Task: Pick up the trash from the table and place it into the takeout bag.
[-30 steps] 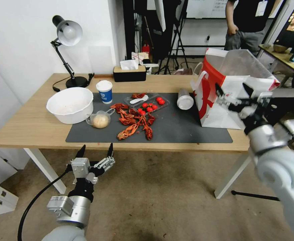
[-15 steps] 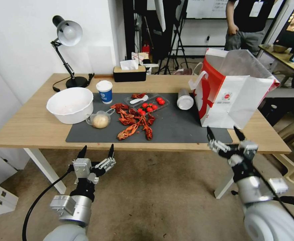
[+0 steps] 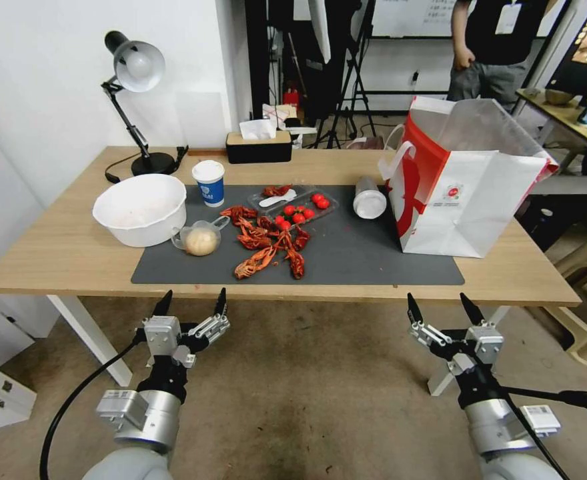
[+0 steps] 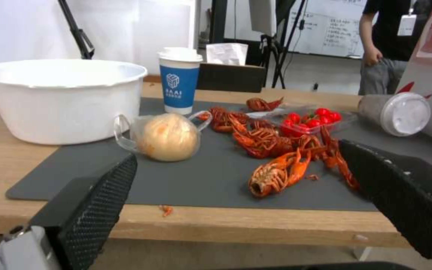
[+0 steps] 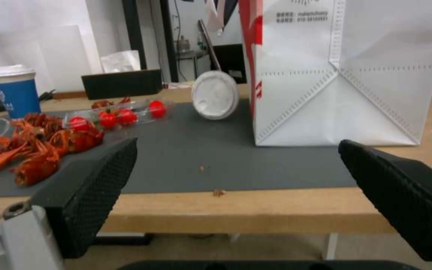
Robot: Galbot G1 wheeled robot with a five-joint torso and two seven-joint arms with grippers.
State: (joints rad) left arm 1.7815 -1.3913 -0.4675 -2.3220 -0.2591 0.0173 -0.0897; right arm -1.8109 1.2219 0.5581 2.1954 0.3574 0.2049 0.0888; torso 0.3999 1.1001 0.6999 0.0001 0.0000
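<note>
Held level in front of table (image 3: 73,257) edge, both pincers wide: left pincer (image 3: 191,302), right pincer (image 3: 441,309); takeout bag (image 3: 470,200) beyond right.

Light-wood table (image 3: 73,253), matt grey mat (image 3: 347,257), paper takeout bag (image 3: 480,207).

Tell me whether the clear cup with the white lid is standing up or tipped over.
Tipped over: the clear white-lidded cup lies on its side on the mat beside the takeout bag.
</note>
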